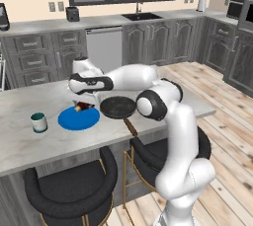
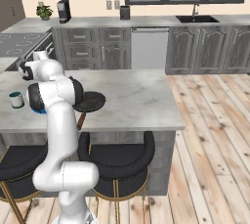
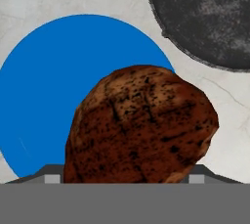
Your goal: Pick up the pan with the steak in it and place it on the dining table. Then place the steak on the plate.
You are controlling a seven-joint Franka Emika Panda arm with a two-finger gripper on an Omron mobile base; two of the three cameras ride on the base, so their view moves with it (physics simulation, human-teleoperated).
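Note:
The reddish-brown steak (image 3: 141,125) sits between my fingers, and my gripper (image 3: 124,178) is shut on it. It hangs just above the blue plate (image 3: 58,86). In the left base view the steak (image 1: 83,106) shows under the hand, over the plate (image 1: 79,119). The black pan (image 1: 117,106) rests empty on the dining table (image 1: 29,141) right of the plate, its brown handle (image 1: 131,127) pointing over the front edge. The pan (image 3: 205,17) also lies beside the plate in the hand view.
A teal-banded mug (image 1: 39,122) stands left of the plate. Two black stools (image 1: 69,185) sit under the table's front edge. The table's right half (image 2: 132,96) is bare stone. Cabinets and a counter run along the far wall.

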